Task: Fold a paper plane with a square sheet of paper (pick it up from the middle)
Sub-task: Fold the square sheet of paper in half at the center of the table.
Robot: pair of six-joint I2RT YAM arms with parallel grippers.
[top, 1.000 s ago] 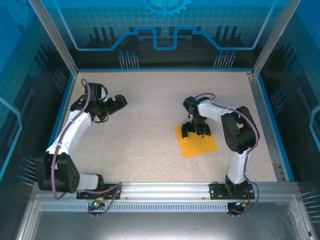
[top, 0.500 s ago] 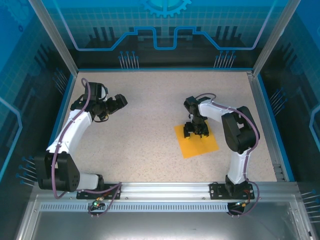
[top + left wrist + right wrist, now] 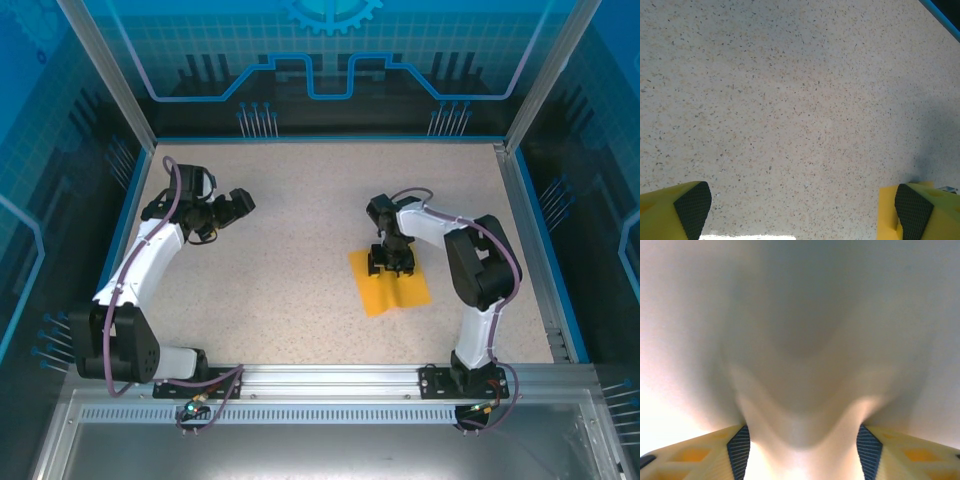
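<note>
The square sheet of paper [image 3: 397,291], orange-yellow, lies on the speckled table right of centre, its middle arched up. My right gripper [image 3: 392,264] points straight down on the sheet's far half. In the right wrist view the paper [image 3: 800,340] rises as a blurred hump between the two ribbed pads [image 3: 739,450], which stand part-way apart, one against each side of the hump. My left gripper [image 3: 243,203] hovers over bare table at the far left, wide open. Its yellow fingers [image 3: 692,206] have nothing between them.
The table [image 3: 290,230] has a raised blue rim [image 3: 135,200] and dark, blue-patterned enclosure walls on three sides. An aluminium rail [image 3: 330,380] with both arm bases runs along the near edge. Bare tabletop separates the two grippers.
My right gripper's jaws have drawn closer together on the sheet. The paper has buckled upward and looks narrower from above, its right edge pulled inward. The left arm has not moved.
</note>
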